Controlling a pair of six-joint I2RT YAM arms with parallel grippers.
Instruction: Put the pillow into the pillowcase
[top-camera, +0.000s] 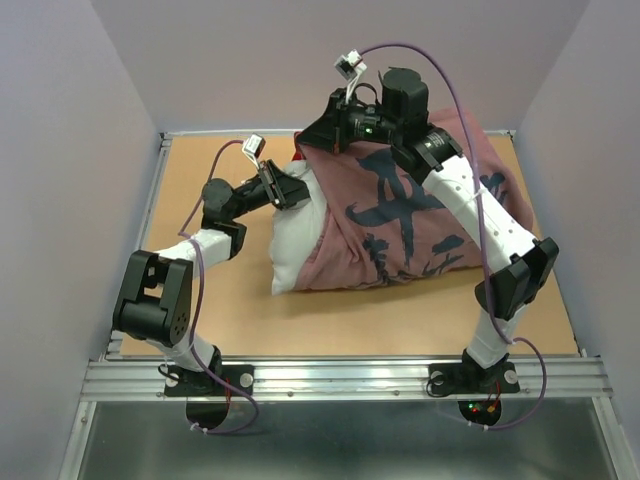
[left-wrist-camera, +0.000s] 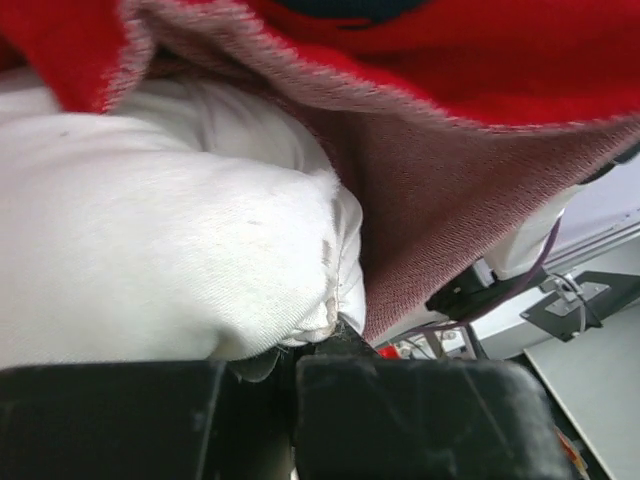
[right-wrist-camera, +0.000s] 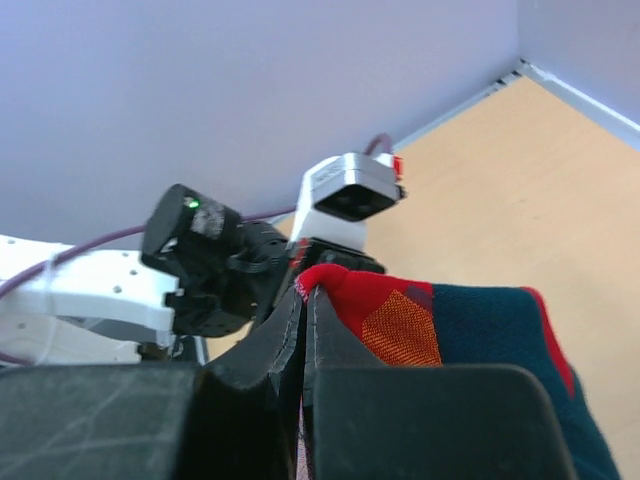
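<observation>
top external: pillow juts left from crosswise pillowcase; right tool pinches it, left tool closed.

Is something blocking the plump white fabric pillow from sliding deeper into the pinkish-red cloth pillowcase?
Nothing visible blocks it. The plump white fabric pillow already sits partly inside the pinkish-red cloth pillowcase, whose edge the right gripper pinches.

You see only the nine-o'clock end of the plump white fabric pillow; the rest hides inside the pinkish-red cloth pillowcase, whose blue characters the right arm partly covers.
</observation>
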